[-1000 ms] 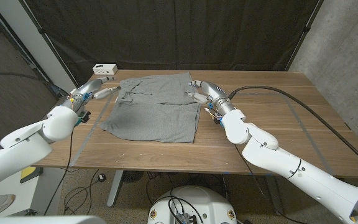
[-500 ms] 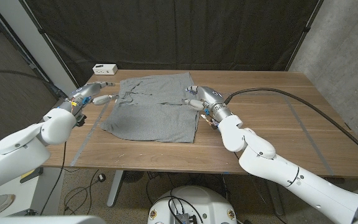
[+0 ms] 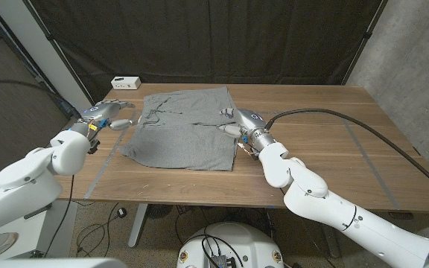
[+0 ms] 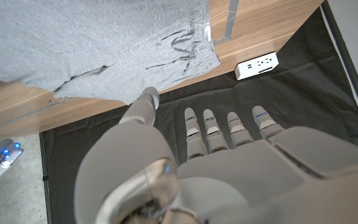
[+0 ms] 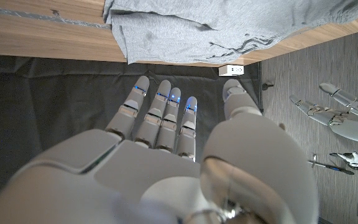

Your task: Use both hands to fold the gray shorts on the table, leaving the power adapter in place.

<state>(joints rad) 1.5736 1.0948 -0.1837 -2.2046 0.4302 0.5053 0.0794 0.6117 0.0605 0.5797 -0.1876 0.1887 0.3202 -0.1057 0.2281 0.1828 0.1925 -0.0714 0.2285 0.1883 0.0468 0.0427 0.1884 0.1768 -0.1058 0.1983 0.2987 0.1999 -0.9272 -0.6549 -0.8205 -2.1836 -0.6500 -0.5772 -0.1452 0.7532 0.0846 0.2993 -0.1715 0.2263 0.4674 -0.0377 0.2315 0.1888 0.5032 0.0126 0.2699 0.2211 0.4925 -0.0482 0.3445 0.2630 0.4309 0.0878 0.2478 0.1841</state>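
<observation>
While both hands (image 3: 109, 113) (image 3: 238, 120) pulled back, gray shorts (image 3: 183, 131) stayed flat.

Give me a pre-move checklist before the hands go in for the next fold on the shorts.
1. Left hand empty, fingers apart, beside the shorts' left edge: ok.
2. Right hand empty, fingers extended in the right wrist view, at the shorts' right edge: ok. Whether it touches the cloth: cannot tell.
3. Gray shorts on the table, already folded once: cannot tell; the waistband end with drawstring looks rumpled.
4. Power adapter at the far left edge of the wooden table, apart from the shorts and both hands: ok.
5. Thick black cable trails across the table to the right arm, away from the cloth: ok.
</observation>
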